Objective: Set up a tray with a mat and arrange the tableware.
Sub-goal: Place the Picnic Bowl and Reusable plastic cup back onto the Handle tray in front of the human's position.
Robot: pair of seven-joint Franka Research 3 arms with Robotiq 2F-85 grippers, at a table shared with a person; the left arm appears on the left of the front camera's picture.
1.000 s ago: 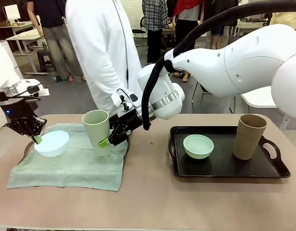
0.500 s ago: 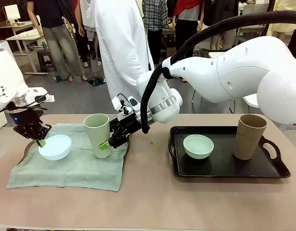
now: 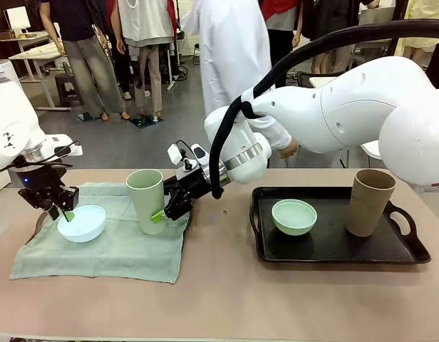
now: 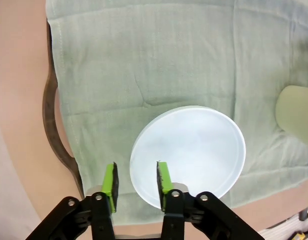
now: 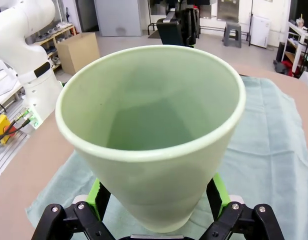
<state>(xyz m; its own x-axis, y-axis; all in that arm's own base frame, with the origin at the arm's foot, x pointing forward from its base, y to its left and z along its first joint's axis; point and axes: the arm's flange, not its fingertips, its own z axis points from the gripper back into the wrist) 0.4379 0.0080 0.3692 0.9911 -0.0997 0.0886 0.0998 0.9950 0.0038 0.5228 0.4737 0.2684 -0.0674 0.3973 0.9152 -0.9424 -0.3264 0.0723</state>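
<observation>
- Green mat [image 3: 112, 249] spread flat on the worktop [image 3: 219, 306], with a dark curved tray edge [image 4: 50, 125] peeking out from under the mat's left side.
- Pale bluish-white bowl [image 3: 82, 222] upright on the mat's left part.
- Left gripper [image 4: 136, 169] partly open astride that bowl's rim, just above the mat, with one finger inside and one outside; nothing pinched.
- Pale green tumbler [image 3: 147, 199] standing on the mat's far right part.
- Right gripper [image 5: 159, 186] spread wide on either side of the tumbler's base, low over the mat, not clamping it.
- Right of the mat and apart from it: black tray [image 3: 413, 246] carrying mint green bowl [image 3: 294, 216] and tan-brown tumbler [image 3: 369, 203].
</observation>
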